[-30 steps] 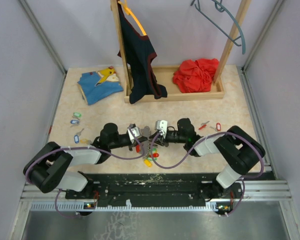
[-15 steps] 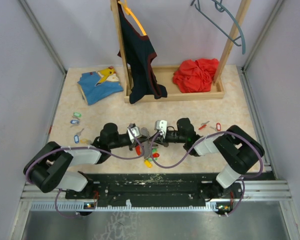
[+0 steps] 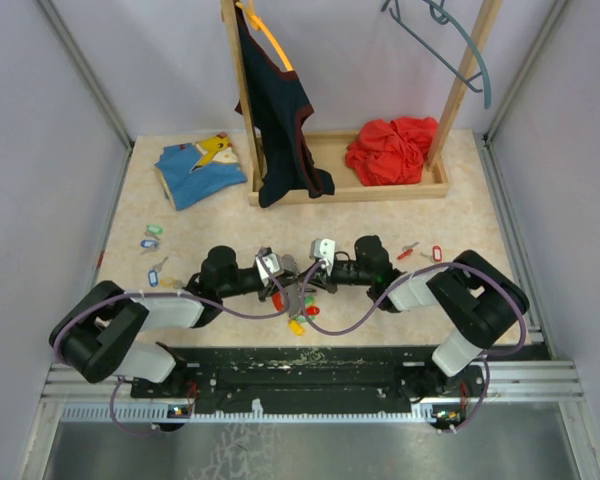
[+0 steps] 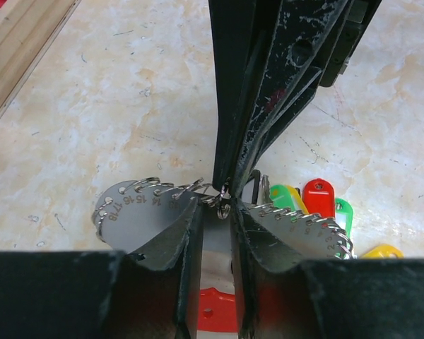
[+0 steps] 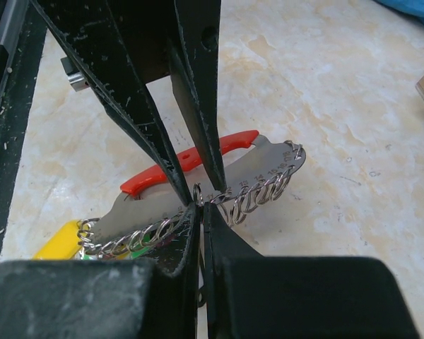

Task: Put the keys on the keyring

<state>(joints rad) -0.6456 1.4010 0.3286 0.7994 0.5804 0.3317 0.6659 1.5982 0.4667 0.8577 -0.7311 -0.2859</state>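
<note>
The keyring (image 3: pixel 298 292) is a flat grey plate (image 4: pixel 138 212) edged with small numbered wire rings and fitted with a red handle (image 5: pixel 191 159); it lies at the table's near middle. Both grippers meet tip to tip over it. My left gripper (image 4: pixel 215 212) is open by a narrow gap, with a small loose ring (image 4: pixel 224 207) at its tips. My right gripper (image 5: pixel 201 208) is shut on a thin metal strip, apparently a key, whose small ring (image 5: pixel 198 192) pokes out at its tips. Red (image 4: pixel 318 198), green (image 4: pixel 343 212) and yellow (image 4: pixel 381 251) tags lie by the plate.
Loose tagged keys lie at the left (image 3: pixel 152 243) and at the right (image 3: pixel 420 252). A wooden rack (image 3: pixel 380 185) at the back holds a dark garment (image 3: pixel 280 110) and a red cloth (image 3: pixel 390 150). A blue cloth (image 3: pixel 200 170) lies at the back left.
My left gripper has gone from shut to slightly open. My right gripper has closed. Both arms have stayed nearly still over the keyring.
</note>
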